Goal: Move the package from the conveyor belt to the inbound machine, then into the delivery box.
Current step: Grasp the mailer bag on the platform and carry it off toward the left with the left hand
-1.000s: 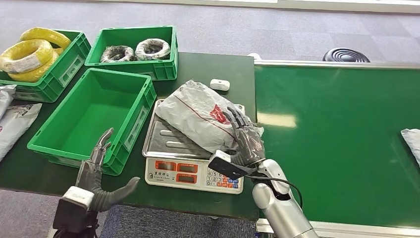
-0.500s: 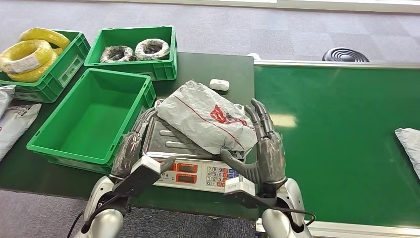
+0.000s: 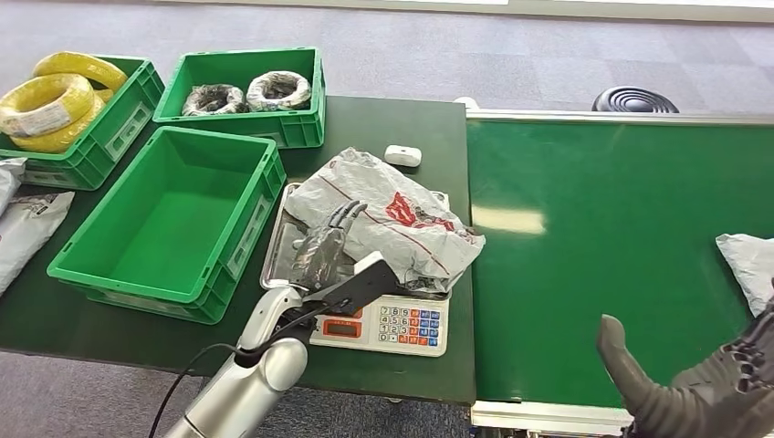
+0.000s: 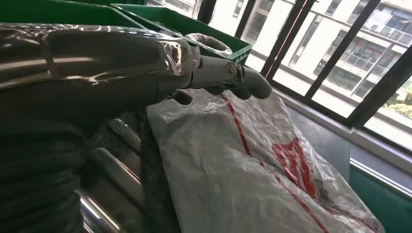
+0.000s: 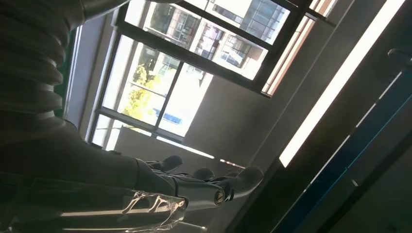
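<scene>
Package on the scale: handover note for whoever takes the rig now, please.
Left hand: fingers at the near edge of the package; a grip isn't visible.
Right hand: open, holding nothing, low over the near edge of the conveyor belt.
The package lies on the scale, off the belt.
Done: belt to scale.
Left: lift the package into the empty green box beside the scale.
Another package waits at the belt's right end.
</scene>
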Tool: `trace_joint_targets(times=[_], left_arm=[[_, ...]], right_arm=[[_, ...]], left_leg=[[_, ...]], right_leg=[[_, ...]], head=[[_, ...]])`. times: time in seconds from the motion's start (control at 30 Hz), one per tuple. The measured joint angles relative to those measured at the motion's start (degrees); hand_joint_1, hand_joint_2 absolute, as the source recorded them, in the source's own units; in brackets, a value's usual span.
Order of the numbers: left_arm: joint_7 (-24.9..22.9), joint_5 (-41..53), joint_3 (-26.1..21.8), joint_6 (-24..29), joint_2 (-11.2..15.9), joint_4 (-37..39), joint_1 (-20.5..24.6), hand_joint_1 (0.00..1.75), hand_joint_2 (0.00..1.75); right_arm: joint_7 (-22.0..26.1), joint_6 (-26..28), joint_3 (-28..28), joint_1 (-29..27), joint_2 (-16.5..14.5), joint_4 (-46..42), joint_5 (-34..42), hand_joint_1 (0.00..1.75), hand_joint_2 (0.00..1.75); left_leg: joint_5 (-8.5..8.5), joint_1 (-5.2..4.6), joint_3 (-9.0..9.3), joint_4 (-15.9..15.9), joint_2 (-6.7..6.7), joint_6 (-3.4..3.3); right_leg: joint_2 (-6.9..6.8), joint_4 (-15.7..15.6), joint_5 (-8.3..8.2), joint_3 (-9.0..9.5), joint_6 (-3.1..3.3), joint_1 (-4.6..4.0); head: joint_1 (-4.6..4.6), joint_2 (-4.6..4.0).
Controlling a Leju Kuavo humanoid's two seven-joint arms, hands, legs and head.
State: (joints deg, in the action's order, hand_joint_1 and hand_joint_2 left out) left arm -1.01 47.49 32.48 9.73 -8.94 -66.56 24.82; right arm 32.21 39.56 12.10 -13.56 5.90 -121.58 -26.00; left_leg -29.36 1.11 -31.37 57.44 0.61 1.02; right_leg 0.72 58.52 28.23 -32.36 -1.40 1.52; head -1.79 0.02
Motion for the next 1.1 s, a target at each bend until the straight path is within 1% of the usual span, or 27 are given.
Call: trace_joint_targets(times=[0.03,0.1,0.2,0.5,0.53,0.63,0.67,0.77,0.9,1.0,1.1], left_arm=[[-0.8,0.4,0.5,0.4,-0.7,2.6,0.9,0.00,1.75],[-2.3,0.9,1.0,1.2,-1.9,7.2,2.6,0.00,1.75],[-3.0,1.0,1.3,1.8,-3.4,13.2,4.7,0.00,1.75],[-3.5,1.0,1.7,3.1,-5.3,20.9,8.4,0.00,1.75],[-3.8,1.0,1.7,3.8,-5.5,21.7,8.7,0.09,1.75],[-4.3,1.3,1.7,8.1,-6.2,24.4,9.4,1.37,1.75],[-4.4,1.5,1.7,9.9,-6.4,25.4,9.7,1.72,1.75],[-4.1,1.3,1.5,14.7,-7.0,27.9,10.3,1.75,1.75],[-3.2,0.3,0.4,18.6,-6.7,29.1,10.4,1.75,1.75],[-2.4,-0.1,-1.2,20.7,-5.6,28.7,10.2,1.75,1.75],[-1.9,0.0,-3.5,22.1,-3.6,26.1,9.3,1.75,1.75]], right_arm=[[0.9,0.0,-1.1,-0.7,0.2,-0.8,1.1,0.00,1.75],[1.2,0.0,-2.0,-1.0,0.5,-1.4,2.2,0.00,1.75],[1.1,0.0,-2.5,-1.0,1.1,-1.5,2.6,0.00,1.75],[0.5,0.0,-3.2,-0.8,1.9,-1.5,2.1,0.00,1.75],[0.0,0.0,-3.2,-0.6,2.0,-1.5,2.1,0.00,1.75],[-1.7,-0.2,-2.2,0.4,2.3,-0.8,2.4,0.00,1.75],[-2.1,-0.3,-1.7,0.8,2.3,-0.4,2.5,0.00,1.75],[-2.9,-0.9,-0.2,1.8,2.4,1.2,3.4,0.00,1.75],[-3.2,-2.2,1.3,3.3,2.4,3.7,5.2,0.00,1.75],[-3.6,-3.4,2.2,4.5,2.3,5.7,6.0,0.00,1.75],[-4.3,-4.3,2.9,5.2,2.3,7.3,6.2,0.00,1.75]], left_leg=[[0.00,0.00,0.00,0.0,-0.02,0.00],[0.00,0.00,0.01,0.0,-0.01,0.00],[0.01,0.00,0.04,0.0,-0.01,0.00],[0.01,0.00,0.04,0.0,0.02,0.00],[0.01,0.00,0.04,0.0,0.02,0.00],[0.01,0.00,0.04,0.0,0.01,0.00],[0.01,0.01,0.05,0.0,0.01,0.00],[0.02,0.01,0.04,0.0,0.02,0.00],[0.02,0.02,0.03,0.0,0.01,0.00],[0.02,0.02,0.02,0.0,0.02,0.00],[0.02,0.03,0.02,0.0,0.01,0.01]], right_leg=[[0.01,0.0,-0.01,0.00,0.00,0.00],[0.01,0.0,-0.01,0.02,0.00,0.00],[0.01,0.0,-0.02,0.05,0.00,-0.01],[0.00,0.0,-0.02,0.09,-0.01,-0.01],[0.00,0.0,-0.02,0.09,-0.01,-0.01],[0.00,0.0,-0.02,0.09,-0.01,-0.01],[0.00,0.0,-0.03,0.10,-0.01,-0.01],[0.00,0.0,-0.03,0.11,-0.01,-0.01],[0.01,0.1,-0.02,0.10,-0.01,-0.02],[0.01,0.1,-0.02,0.09,0.00,-0.03],[0.01,0.1,-0.02,0.09,0.00,-0.04]], head=[[-0.01,0.00],[-0.01,0.00],[-0.01,0.00],[-0.01,0.00],[-0.01,0.00],[-0.01,0.00],[-0.01,0.00],[0.00,0.00],[-0.01,0.00],[-0.01,0.00],[-0.01,0.00]])
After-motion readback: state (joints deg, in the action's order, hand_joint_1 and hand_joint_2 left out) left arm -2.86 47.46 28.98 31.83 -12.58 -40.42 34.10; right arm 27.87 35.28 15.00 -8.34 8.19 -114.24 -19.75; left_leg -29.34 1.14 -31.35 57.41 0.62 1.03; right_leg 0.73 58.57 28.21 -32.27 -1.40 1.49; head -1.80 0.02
